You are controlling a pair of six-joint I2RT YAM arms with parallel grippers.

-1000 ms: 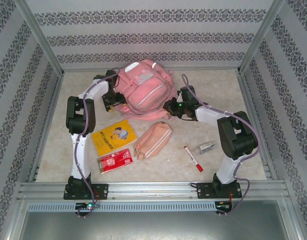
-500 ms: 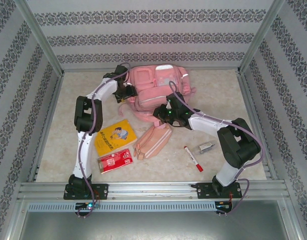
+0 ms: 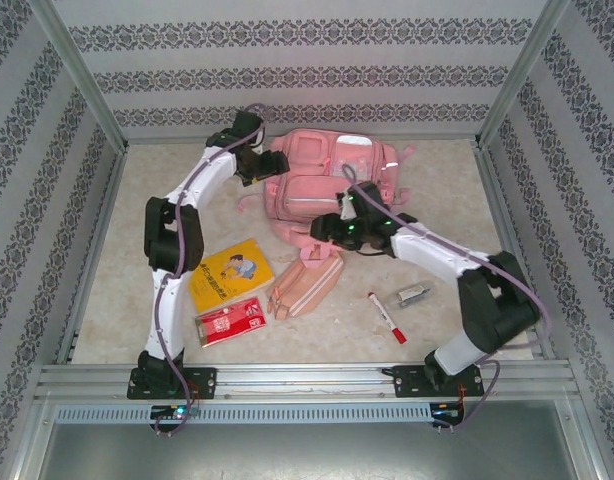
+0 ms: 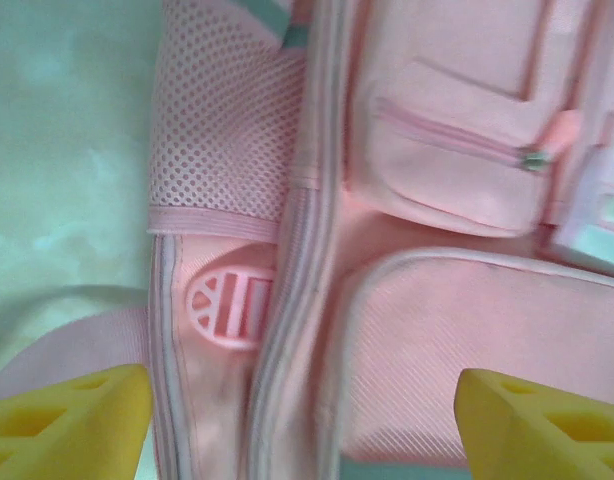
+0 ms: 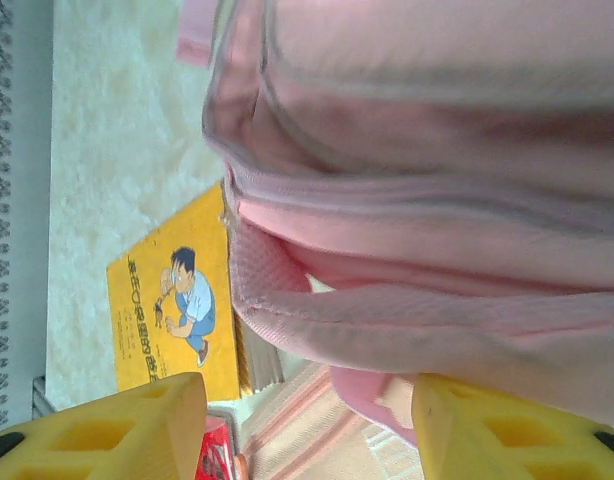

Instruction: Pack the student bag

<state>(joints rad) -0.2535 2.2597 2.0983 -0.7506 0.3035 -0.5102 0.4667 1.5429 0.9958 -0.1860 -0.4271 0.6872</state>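
Observation:
The student bag (image 3: 332,180), a big pink backpack, lies at the back middle of the table with its front pockets up. My left gripper (image 3: 263,166) is at the bag's left side. In the left wrist view its yellow fingers (image 4: 67,420) stand wide apart over the bag's side seam (image 4: 287,330), so the left gripper (image 4: 302,435) is open. My right gripper (image 3: 323,230) is at the bag's near edge, above the straps. The right gripper (image 5: 307,435) is open too. A pink strap (image 5: 417,320) of the bag (image 5: 437,150) runs across just beyond its fingertips.
A yellow book (image 3: 227,272) and a red packet (image 3: 230,321) lie front left. A pink pencil pouch (image 3: 307,282) sits just in front of the right gripper. A red marker (image 3: 387,318) and a small grey item (image 3: 412,294) lie front right. Patterned walls and metal posts enclose the table.
The bag has turned and shifted to the right. The left arm has stretched farther back along it. The right gripper has gone from shut to open at the bag's near edge.

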